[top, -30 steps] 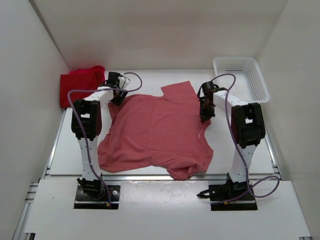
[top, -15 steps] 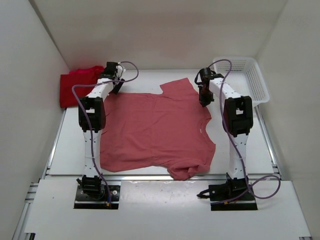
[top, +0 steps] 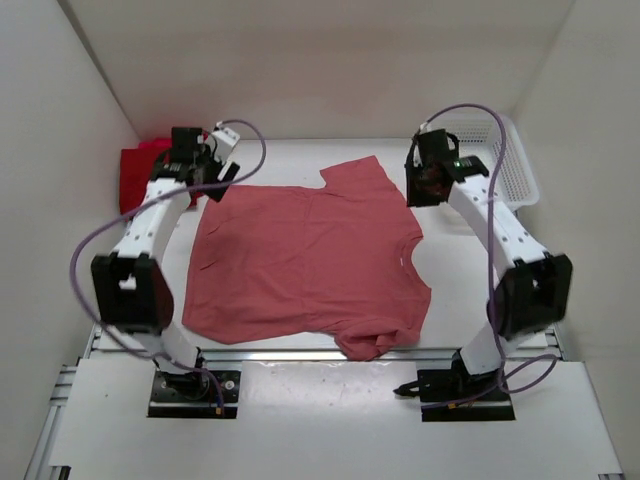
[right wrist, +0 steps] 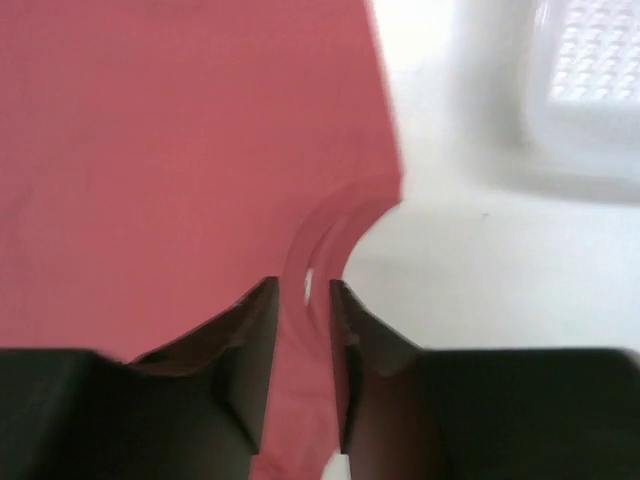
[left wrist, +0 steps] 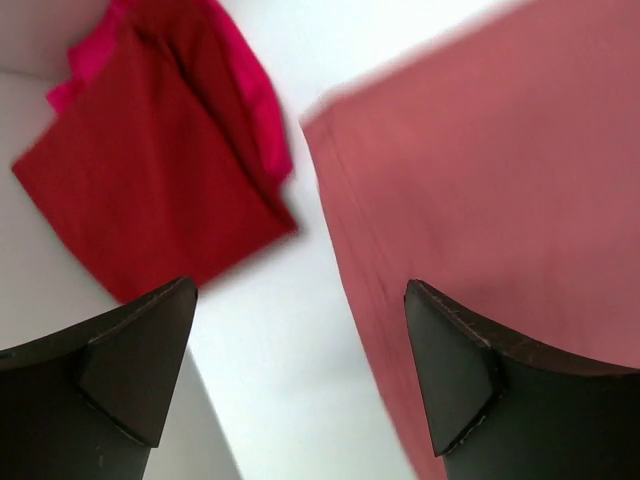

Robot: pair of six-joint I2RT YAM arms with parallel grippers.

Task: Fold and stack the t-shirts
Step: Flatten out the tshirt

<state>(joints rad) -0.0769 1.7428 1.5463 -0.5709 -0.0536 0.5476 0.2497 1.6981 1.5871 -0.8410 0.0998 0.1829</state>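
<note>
A faded salmon t-shirt (top: 310, 265) lies spread across the table, its near hem bunched at the front edge. My left gripper (top: 208, 183) hovers over its far left corner with the jaws wide apart and nothing between them. In the left wrist view my left gripper (left wrist: 300, 300) frames bare table, with the salmon t-shirt (left wrist: 500, 150) to the right. A dark crimson t-shirt (left wrist: 150, 180) lies on a bright pinkish-red t-shirt (left wrist: 250, 90) beyond. My right gripper (top: 420, 192) is above the shirt's far right edge. Close up, my right gripper (right wrist: 303, 295) shows a narrow gap over the salmon t-shirt (right wrist: 150, 150).
A white mesh basket (top: 500, 150) stands at the far right corner, blurred in the right wrist view as the basket (right wrist: 590, 100). The folded red t-shirts (top: 135, 175) sit against the left wall. White walls enclose the table on three sides.
Both arms swung outward and rose from the shirt's far corners. The shirt's far edge now lies flatter. The left jaws widened, and the right jaws parted from shut.
</note>
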